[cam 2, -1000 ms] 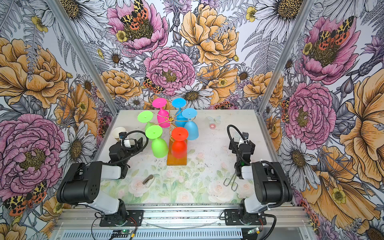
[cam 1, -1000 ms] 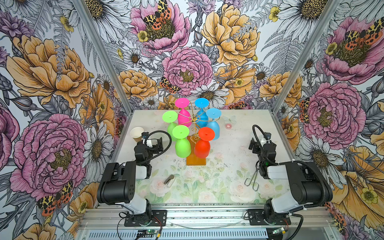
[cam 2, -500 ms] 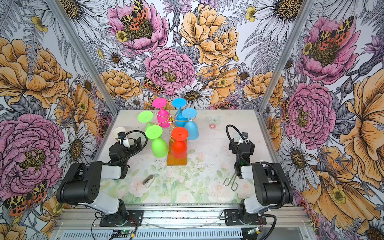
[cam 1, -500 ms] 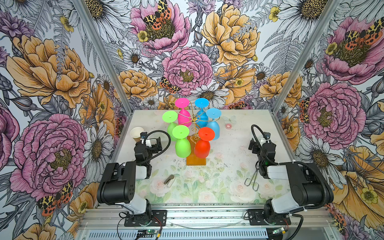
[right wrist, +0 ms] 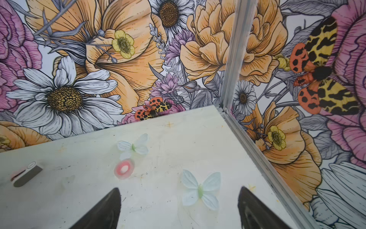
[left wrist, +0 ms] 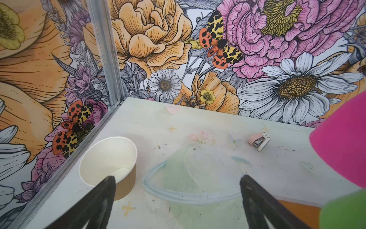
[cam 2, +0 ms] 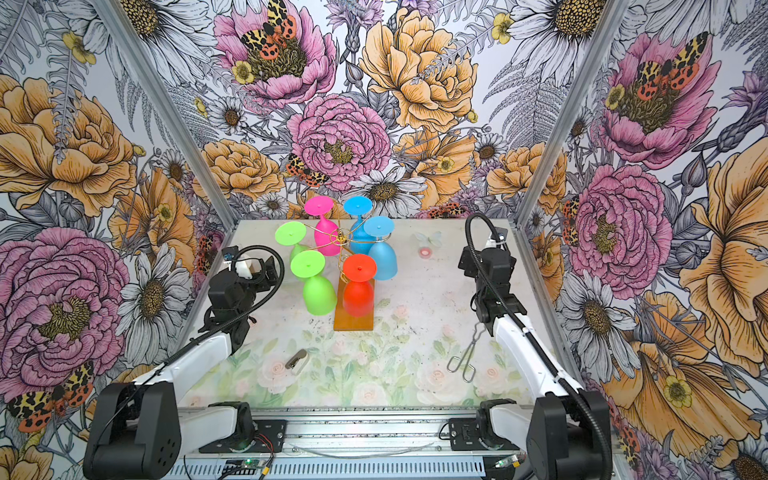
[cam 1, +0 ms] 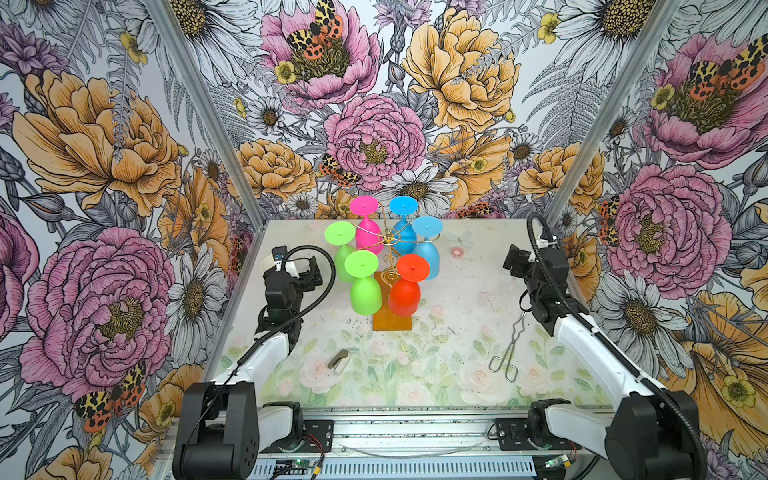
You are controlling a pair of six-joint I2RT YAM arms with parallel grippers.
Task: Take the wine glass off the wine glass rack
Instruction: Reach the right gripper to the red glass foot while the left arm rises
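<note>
The wine glass rack [cam 1: 392, 322] [cam 2: 353, 320] stands mid-table, a gold wire stand on an orange-brown base. Several wine glasses hang upside down from it. Nearest the front are a red wine glass [cam 1: 405, 291] [cam 2: 358, 296] and a green one [cam 1: 365, 291] [cam 2: 318, 295]; pink and blue ones hang behind. My left gripper [cam 1: 305, 270] [cam 2: 259, 268] [left wrist: 177, 178] is open and empty, left of the rack and apart from it. The left wrist view shows the pink wine glass and a green one [left wrist: 344, 212] at its edge. My right gripper [cam 1: 515, 262] [cam 2: 467, 259] [right wrist: 179, 190] is open and empty, far right.
A paper cup [left wrist: 111, 164] stands by the left wall, close to my left gripper. Metal tongs [cam 1: 509, 349] lie front right and a small clip-like object [cam 1: 337, 358] front left. A pink tape ring [right wrist: 124, 169] and a small stapler [left wrist: 259, 141] lie at the back.
Both arms have risen clearly, the right one more than the left. Both grippers stay open and empty, and the rack and glasses have not moved.
</note>
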